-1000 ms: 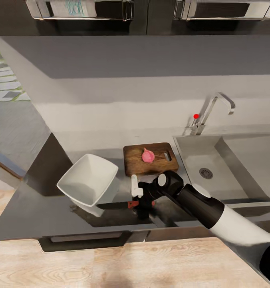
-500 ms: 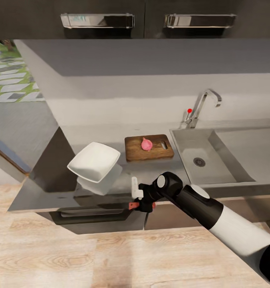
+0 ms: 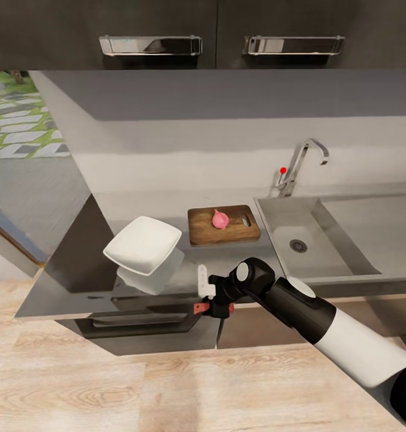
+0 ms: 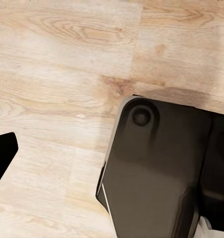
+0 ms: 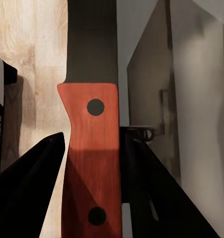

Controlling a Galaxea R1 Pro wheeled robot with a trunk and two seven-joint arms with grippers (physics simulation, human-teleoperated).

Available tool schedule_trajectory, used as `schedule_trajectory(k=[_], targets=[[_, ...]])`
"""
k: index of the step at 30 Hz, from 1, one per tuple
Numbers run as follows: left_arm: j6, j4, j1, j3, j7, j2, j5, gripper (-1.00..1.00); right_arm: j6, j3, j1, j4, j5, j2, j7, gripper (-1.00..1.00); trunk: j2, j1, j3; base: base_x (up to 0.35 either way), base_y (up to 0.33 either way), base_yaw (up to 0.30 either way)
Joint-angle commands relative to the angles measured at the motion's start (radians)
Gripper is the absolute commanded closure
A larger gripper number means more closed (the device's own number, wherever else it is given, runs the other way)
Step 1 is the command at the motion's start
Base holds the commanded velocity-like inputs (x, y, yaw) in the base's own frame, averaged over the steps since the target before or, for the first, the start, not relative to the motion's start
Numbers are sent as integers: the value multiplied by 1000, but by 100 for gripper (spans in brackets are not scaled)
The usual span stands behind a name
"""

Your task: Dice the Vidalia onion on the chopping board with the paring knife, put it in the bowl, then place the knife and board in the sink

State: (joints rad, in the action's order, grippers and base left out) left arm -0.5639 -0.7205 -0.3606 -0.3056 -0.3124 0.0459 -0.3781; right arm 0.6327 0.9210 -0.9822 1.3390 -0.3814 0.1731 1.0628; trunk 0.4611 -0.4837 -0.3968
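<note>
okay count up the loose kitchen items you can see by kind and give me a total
Bowl: 1
Chopping board: 1
Onion: 1
Paring knife, held in the right pincer: 1
Total: 4

Even, soft rendered light; glossy countertop [image 3: 155,201] mirrors the bowl [image 3: 143,245]; wrist views slightly blurred up close.
</note>
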Motion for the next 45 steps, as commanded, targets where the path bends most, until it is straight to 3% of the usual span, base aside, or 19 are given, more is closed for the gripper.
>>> schedule_trajectory(k=[1, 11, 18, 29, 34, 38, 40, 45], targets=[[-2, -2, 0, -7, -10, 2, -4, -100, 8, 1, -1, 2, -4, 0, 6, 100, 2, -1, 0, 0, 0, 0], [-2, -2, 0, -7, -10, 2, -4, -100, 9, -15, -1, 2, -4, 1, 6, 100, 2, -1, 16, 0, 0, 0], [-2, -3, 0, -7, -10, 2, -4, -100, 9, -144, -1, 3, -5, 10, 5, 100, 2, -1, 27, 0, 0, 0], [-2, -2, 0, -7, -10, 2, -4, -100, 9, -188, -1, 21, -4, 61, 6, 100, 2, -1, 45, 0, 0, 0], [-2, -2, 0, -7, -10, 2, -4, -100, 9, -231, -1, 27, -3, 76, 6, 100, 2, -1, 53, 0, 0, 0], [-2, -2, 0, -7, -10, 2, -4, -100, 9, -286, -1, 36, -2, 81, 7, 100, 2, -1, 59, 0, 0, 0], [-2, -2, 0, -7, -10, 2, -4, -100, 10, -332, -1, 39, -1, 82, 8, 100, 2, -1, 62, 0, 0, 0], [-2, -2, 0, -7, -10, 2, -4, -100, 10, -511, -1, 41, 5, 75, 8, 100, 2, -1, 70, 0, 0, 0]])
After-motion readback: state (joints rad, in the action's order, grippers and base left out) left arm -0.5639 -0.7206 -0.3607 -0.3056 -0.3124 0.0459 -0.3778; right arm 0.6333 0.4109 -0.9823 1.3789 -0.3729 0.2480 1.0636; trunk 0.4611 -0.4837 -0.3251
